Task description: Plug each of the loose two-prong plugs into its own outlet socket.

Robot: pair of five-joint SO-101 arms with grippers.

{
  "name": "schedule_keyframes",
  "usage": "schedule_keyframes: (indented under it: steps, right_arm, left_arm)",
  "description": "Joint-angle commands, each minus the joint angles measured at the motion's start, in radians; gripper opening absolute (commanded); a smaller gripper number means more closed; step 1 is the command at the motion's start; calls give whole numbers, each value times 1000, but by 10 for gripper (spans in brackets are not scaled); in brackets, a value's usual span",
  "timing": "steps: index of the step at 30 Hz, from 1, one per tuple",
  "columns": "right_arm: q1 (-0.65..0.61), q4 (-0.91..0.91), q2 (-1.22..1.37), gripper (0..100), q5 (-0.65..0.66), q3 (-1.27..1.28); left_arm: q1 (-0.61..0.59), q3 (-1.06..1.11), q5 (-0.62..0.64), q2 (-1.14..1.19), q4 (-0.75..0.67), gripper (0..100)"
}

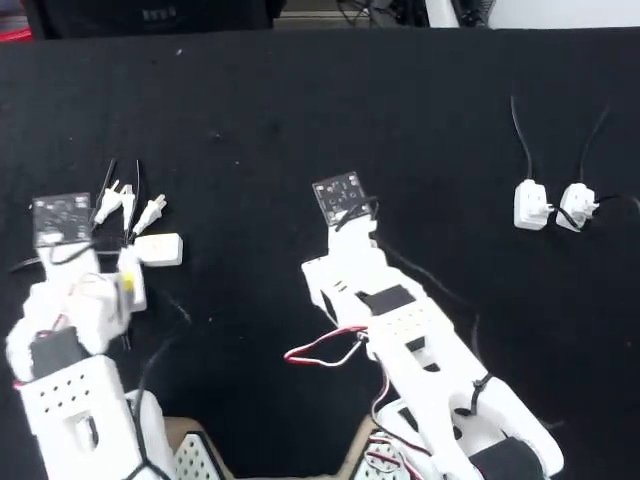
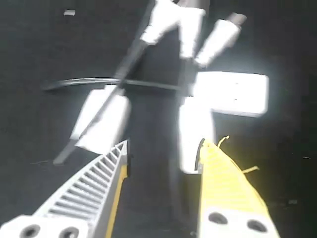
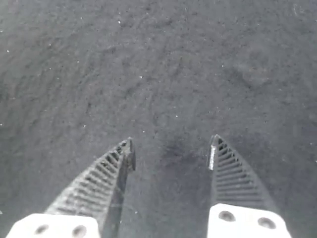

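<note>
Trouble looks likeliest at the left of the high view. The loose plugs (image 1: pixel 128 205) lie bunched with their cords crossing, just beside a white socket block (image 1: pixel 160 249), and the left arm (image 1: pixel 70 330) hangs close over them. A closing grip could catch two plugs or a cord, or shove the block across the worktop (image 1: pixel 300 100) if nothing anchors it. The right arm (image 1: pixel 400 330) sits mid-worktop, well apart from two white pieces with cords (image 1: pixel 548 205) at the far right. Whether those are plugs already seated I cannot tell.

In the left wrist view, the left jaws stand part open and hold nothing. A black cord (image 2: pixel 99 84) runs across just ahead of them, so a snag seems possible. The prongs beyond cannot be made out.

In the right wrist view, the right jaws are open and empty above the black worktop.
</note>
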Motion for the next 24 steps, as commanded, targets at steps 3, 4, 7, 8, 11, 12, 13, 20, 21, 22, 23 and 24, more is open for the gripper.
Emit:
schedule_keyframes:
  steps: [3, 4, 7, 8, 11, 12, 13, 20, 21, 22, 23, 24]
  right_arm:
    - [-17, -26, -19, 230, -11, -2]
    - [-17, -26, -19, 230, -11, -2]
    - [-17, -26, -18, 230, -11, -1]
    - [-17, -26, -18, 230, -11, -1]
    - [-17, -26, -18, 230, -11, -1]
    - [-17, -26, -18, 230, -11, 1]
    - [-17, -26, -18, 230, -11, 1]
    - [-17, -31, -18, 230, -9, 1]
    - [-17, -31, -18, 230, -9, 1]
    - [-17, -31, -18, 230, -9, 1]
    - [-17, -31, -18, 230, -9, 1]
    - [-17, -32, -16, 230, -9, 1]
  left_arm:
    - [-131, -104, -255, 204, -9, 234]
    - [-136, -104, -282, 244, -25, 234]
    - [-139, -102, -321, 354, -118, 234]
    - [-142, -102, -328, 387, -160, 234]
    - [-170, -102, -359, 477, -293, 234]
    - [-173, -102, -368, 502, -336, 234]
    - [-185, -102, -373, 525, -376, 234]
    - [-223, -188, -367, 695, -509, 234]
    - [-225, -217, -367, 727, -508, 234]
    - [-226, -249, -364, 763, -505, 234]
    - [-231, -280, -348, 795, -505, 234]
    - [-243, -315, -321, 830, -506, 234]
